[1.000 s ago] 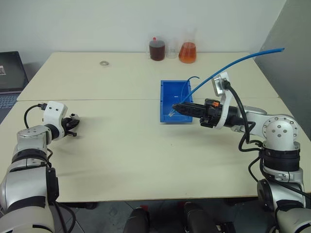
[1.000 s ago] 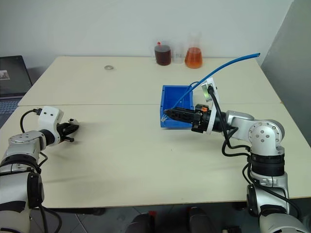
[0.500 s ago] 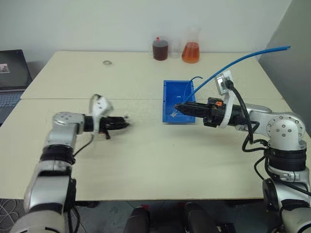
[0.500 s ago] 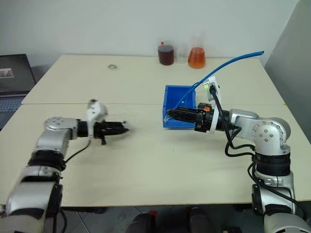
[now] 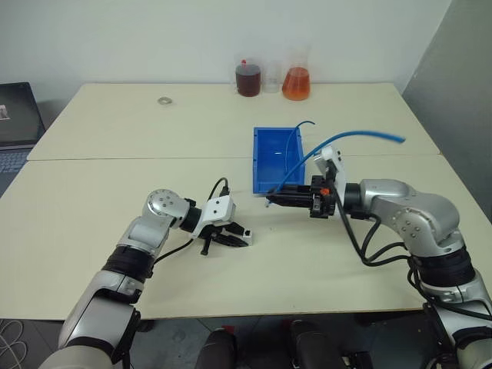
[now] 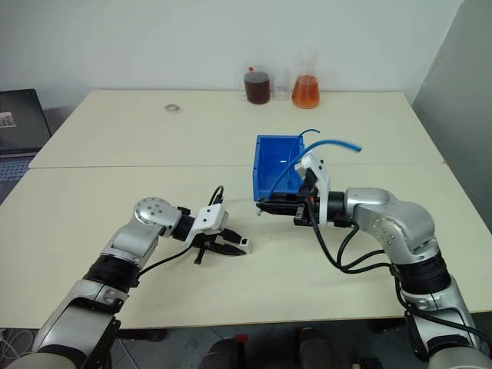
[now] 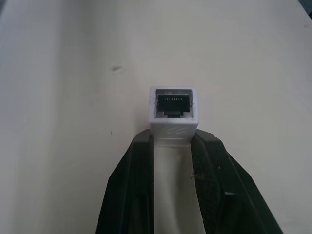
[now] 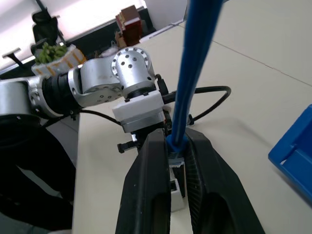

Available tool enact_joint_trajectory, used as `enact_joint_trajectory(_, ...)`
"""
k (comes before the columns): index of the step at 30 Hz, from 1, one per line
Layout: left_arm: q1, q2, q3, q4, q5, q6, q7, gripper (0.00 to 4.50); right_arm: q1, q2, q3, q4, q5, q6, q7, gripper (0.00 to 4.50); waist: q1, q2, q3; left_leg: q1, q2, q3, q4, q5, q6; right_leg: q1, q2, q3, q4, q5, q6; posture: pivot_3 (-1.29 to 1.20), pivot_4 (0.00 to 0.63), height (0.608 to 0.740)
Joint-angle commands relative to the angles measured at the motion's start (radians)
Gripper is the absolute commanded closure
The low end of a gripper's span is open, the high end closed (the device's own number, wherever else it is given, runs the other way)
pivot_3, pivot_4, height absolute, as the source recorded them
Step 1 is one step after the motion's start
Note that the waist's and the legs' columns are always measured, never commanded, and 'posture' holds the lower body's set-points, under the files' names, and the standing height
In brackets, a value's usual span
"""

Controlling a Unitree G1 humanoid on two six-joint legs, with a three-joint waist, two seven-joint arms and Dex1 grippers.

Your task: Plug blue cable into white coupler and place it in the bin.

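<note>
White plastic sits nearest: the white coupler (image 7: 173,113) is clamped between the two black fingers of the left tool (image 5: 240,237), low over the near part of the pale surface (image 5: 115,138), left of centre. From the left wrist view its dark socket faces outward, away from the fingers, with the row of contacts plain to see.

A little farther and to the right, the right tool (image 5: 270,200) is clenched on the blue cable (image 5: 361,134) just behind its small pale plug, which pokes out leftward toward the coupler. The two tools are near each other but still apart, with bare surface between plug and socket. Behind the grip the cable arcs up and away to the right, its free end hanging in the air.

Just beyond the right tool lies the bin (image 5: 257,163), holding a second thin blue cord (image 5: 304,123). At the far edge stand a dark bottle (image 5: 247,78) and an orange flask (image 5: 297,81).

By my judgement the step in hand is the line-up before mating; nothing is plugged yet. The next move calls for bringing plug and socket onto one axis, matching the plug's roll to the socket, then pressing them straight together. The stiff, springy cable may twist the plug off line, so a slow approach seems wise.
</note>
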Motion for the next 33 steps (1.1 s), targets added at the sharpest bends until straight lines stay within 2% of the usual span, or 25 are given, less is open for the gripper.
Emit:
enact_joint_trajectory(1, -0.007, -0.010, -0.013, 0.023, 0.037, -0.047, 0.050, 3.74, 0.011, 0.018, 0.046, -0.031, -0.085, -0.112, 0.028, 4.36, 0.000, 0.000, 0.000, 0.000, 0.000, 0.000, 0.000, 0.000, 0.000, 0.000, 0.000, 0.000, 0.000, 0.000, 0.000, 0.00, 0.150, 0.740)
enact_joint_trajectory(19, 0.035, 0.015, -0.016, -0.018, 0.032, -0.042, 0.079, 3.74, 0.040, 0.123, 0.201, 0.162, -0.349, -0.376, 0.122, 4.36, 0.000, 0.000, 0.000, 0.002, 0.000, -0.001, 0.001, 0.000, 0.000, 0.002, 0.000, -0.001, 0.001, 0.000, 0.000, 0.00, 0.150, 0.740)
enact_joint_trajectory(33, 0.050, 0.030, -0.016, -0.045, 0.024, -0.027, 0.073, 3.74, 0.025, 0.167, 0.209, 0.299, -0.443, -0.476, 0.175, 4.36, -0.001, 0.000, 0.000, 0.003, 0.000, -0.001, 0.001, 0.000, 0.000, 0.002, 0.000, -0.001, 0.002, 0.000, 0.000, 0.00, 0.150, 0.740)
